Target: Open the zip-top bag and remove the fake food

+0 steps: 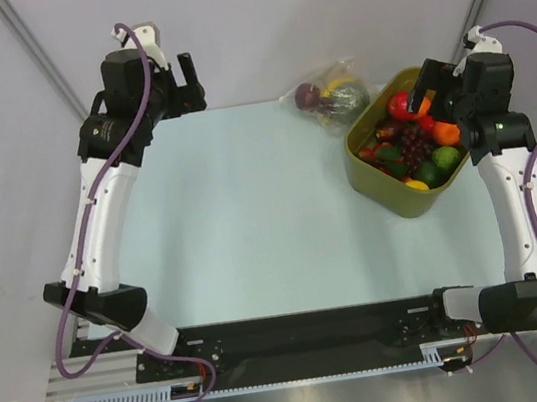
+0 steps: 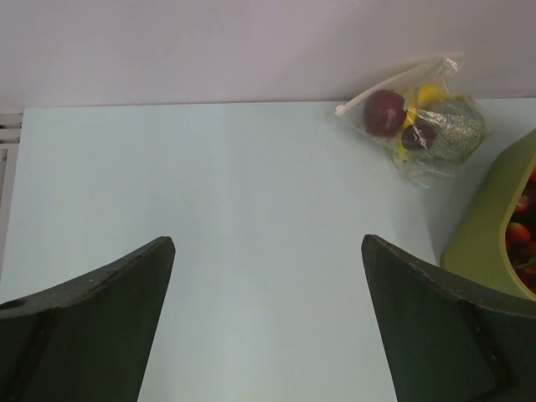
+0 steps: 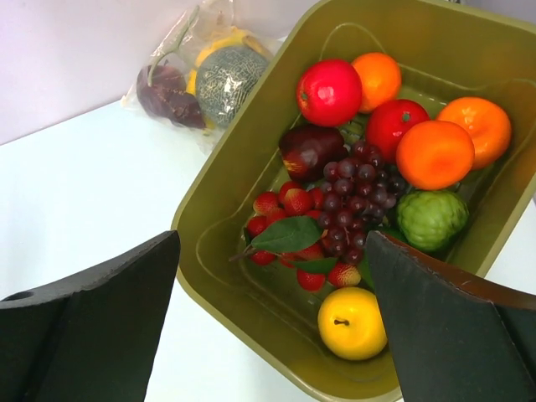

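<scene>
The clear zip-top bag (image 1: 331, 97) lies at the table's far edge, just left of the olive tub; it also shows as the bag (image 2: 419, 117) and the bag (image 3: 201, 71). Inside it is fake food: a dark maroon round piece (image 2: 384, 111), a yellow banana (image 2: 423, 94) and a grey-green melon (image 2: 456, 130). My left gripper (image 1: 192, 81) hangs open at the far left corner, well away from the bag; its fingers (image 2: 92, 327) hold nothing. My right gripper (image 1: 423, 85) is open above the tub's far rim, its fingers (image 3: 92, 327) empty.
The olive-green tub (image 1: 375, 185) stands at the far right, filled with toy fruit: red apples, oranges (image 3: 435, 153), purple grapes (image 3: 356, 197), strawberries, a green custard apple and a yellow fruit (image 3: 352, 322). A grey wall runs behind the table's far edge.
</scene>
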Tool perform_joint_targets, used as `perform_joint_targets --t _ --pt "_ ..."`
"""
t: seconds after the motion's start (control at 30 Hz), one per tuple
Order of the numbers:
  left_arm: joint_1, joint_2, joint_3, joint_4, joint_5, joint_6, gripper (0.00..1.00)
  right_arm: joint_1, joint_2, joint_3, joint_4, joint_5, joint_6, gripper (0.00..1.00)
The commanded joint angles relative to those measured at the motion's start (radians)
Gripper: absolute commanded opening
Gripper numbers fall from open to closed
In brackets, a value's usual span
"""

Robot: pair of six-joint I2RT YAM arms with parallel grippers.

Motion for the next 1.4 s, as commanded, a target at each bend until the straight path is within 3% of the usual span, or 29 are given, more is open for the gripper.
perform_joint_targets --t 0.0,0.33,0.57,0.7,0.93,1.13,1.37 --pt "0.0 0.017 0.051 -0.008 -0.025 0.035 1.0 -0.003 -0.035 -0.003 0.052 0.005 0.017 1.0" --pt "0.0 0.048 0.049 -0.001 0.004 0.028 1.0 -0.003 -0.06 0.006 0.003 0.008 0.005 1.0" --pt "0.0 0.152 0.026 0.085 0.104 -0.118 1.0 -0.003 -0.066 0.009 -0.026 0.008 -0.003 1.0" --pt "-0.003 0.233 -0.017 0.221 0.196 -0.211 1.0 -0.003 -0.06 0.0 -0.016 -0.003 0.005 1.0" --pt "-0.077 0.466 0.153 0.295 0.271 -0.329 1.0 0.003 0.009 -0.016 0.076 -0.087 0.005 1.0" --pt "-0.1 0.484 0.154 0.327 0.277 -0.336 1.0 0.041 0.21 0.099 0.159 -0.153 -0.035 0.99" --pt "-0.097 0.405 0.101 0.251 0.207 -0.199 1.0 0.185 0.526 0.352 0.178 -0.119 -0.151 0.98"
